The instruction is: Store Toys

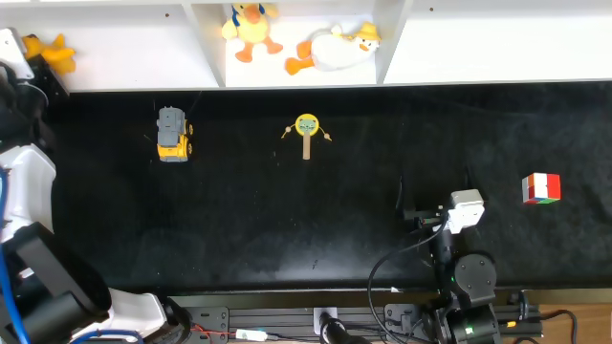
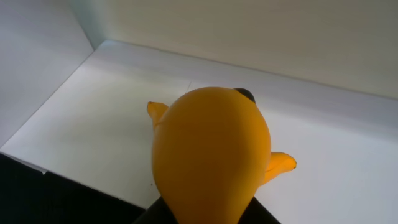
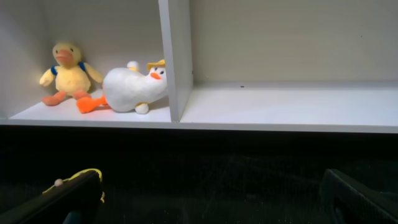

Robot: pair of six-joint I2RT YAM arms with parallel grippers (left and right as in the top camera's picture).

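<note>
An orange plush toy point(image 2: 211, 155) hangs just above the white floor of the shelf's left compartment point(image 2: 93, 124), with my left gripper point(image 1: 36, 61) shut on it; in the top view the orange toy point(image 1: 53, 53) sits at the far left of the shelf. On the black table lie a yellow and grey toy truck point(image 1: 172, 134), a yellow rattle on a stick point(image 1: 306, 134) and a colour cube point(image 1: 541, 188). My right gripper point(image 1: 435, 218) stands well above the table's right half, open with nothing between its fingers point(image 3: 62, 199).
The shelf's middle compartment holds a yellow duck plush point(image 1: 251, 27) and a white goose plush point(image 1: 335, 48), also seen as duck point(image 3: 65, 71) and goose point(image 3: 130, 90). The right compartment floor point(image 3: 286, 102) is bare. A white divider point(image 3: 175, 56) separates the two.
</note>
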